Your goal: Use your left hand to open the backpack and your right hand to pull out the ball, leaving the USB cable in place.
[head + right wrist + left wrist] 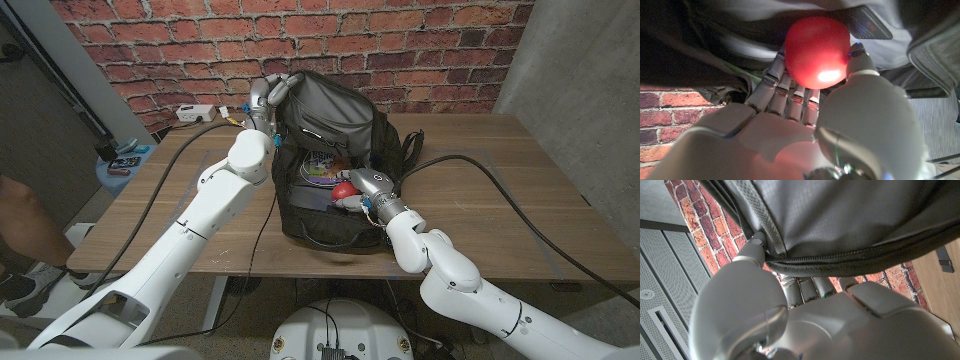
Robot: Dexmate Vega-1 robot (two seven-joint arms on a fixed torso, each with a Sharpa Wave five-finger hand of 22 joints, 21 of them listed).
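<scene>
A black backpack (345, 110) stands open in the middle of the table. My left hand (268, 98) grips the edge of its lid flap (840, 225) at the upper left and holds it up; in the left wrist view the fingers (757, 247) hook over the zipper rim. My right hand (362, 190) reaches into the opening and holds a red ball (343, 188). The right wrist view has the red ball (817, 52) between the thumb and the fingers (785, 87). I cannot make out the USB cable inside the bag.
The wooden table (520, 190) has bare room right of the bag. A thick black cable (500, 185) runs across the right side. A white power strip (200, 114) lies at the back left. A person's leg (25, 225) is at the left edge.
</scene>
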